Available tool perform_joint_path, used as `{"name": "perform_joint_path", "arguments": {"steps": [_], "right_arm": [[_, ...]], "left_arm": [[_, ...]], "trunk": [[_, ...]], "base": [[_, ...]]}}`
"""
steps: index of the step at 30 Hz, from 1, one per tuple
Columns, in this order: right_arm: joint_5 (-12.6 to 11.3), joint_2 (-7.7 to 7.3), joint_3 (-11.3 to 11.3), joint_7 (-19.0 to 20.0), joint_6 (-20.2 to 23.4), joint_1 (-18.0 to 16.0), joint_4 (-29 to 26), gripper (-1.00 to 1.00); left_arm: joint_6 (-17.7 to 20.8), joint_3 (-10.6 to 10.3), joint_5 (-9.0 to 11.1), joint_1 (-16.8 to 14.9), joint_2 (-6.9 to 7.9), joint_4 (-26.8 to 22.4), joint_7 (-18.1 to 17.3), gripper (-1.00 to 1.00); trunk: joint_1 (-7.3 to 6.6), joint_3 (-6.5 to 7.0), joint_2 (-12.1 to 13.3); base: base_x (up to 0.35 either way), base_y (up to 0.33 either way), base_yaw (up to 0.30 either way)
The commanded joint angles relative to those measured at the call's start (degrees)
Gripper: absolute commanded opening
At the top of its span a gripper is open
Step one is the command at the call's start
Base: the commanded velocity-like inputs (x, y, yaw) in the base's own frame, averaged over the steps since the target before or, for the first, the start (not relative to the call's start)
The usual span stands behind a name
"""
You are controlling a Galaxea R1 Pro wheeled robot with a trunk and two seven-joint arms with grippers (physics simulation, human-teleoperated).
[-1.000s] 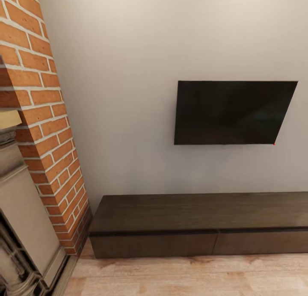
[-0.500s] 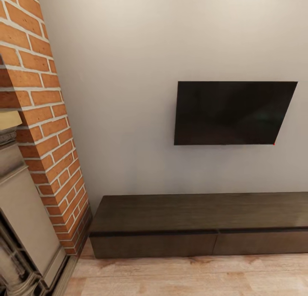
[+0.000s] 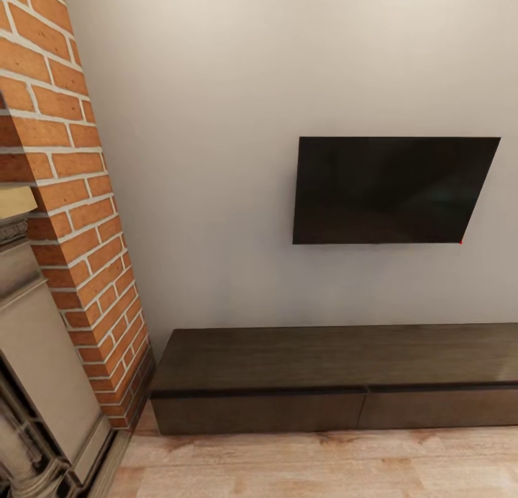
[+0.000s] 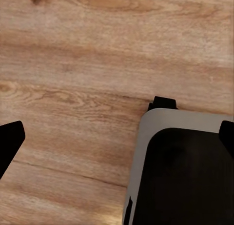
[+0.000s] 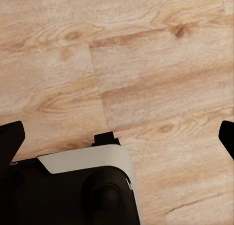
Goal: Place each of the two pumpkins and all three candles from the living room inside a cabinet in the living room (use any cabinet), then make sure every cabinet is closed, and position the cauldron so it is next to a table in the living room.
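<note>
Cabinet (image 3: 338, 379) shut, well beyond gripper (image 4: 117, 132)

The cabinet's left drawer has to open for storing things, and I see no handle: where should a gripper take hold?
Judging by its flat, handleless front, the cabinet's left drawer front is probably best gripped at its top edge, in the dark gap under the cabinet top, approaching from the front and pulling outward.

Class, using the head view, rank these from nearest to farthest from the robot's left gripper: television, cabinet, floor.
1. Floor, along the bottom, in front of the cabinet.
2. Cabinet, low, centre to right.
3. Television, higher up, above the cabinet's right part.
</note>
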Motion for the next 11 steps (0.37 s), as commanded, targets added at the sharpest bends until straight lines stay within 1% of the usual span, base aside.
{"name": "perform_joint_path", "arguments": {"steps": [1,11], "right_arm": [[-0.40,0.05,0.47,-0.06,-0.43,-0.09,0.19,1.00],[-0.46,0.14,0.47,-0.02,-0.86,-0.08,0.12,1.00]], "left_arm": [[-0.10,-0.51,0.48,-0.01,-0.06,-0.02,0.17,1.00],[-0.10,-0.53,0.49,-0.02,-0.04,-0.02,0.17,1.00]], "trunk": [[0.00,-0.07,-0.05],[0.00,-0.07,-0.05]], "base": [[0.000,0.000,0.000],[0.000,0.000,0.000]]}}
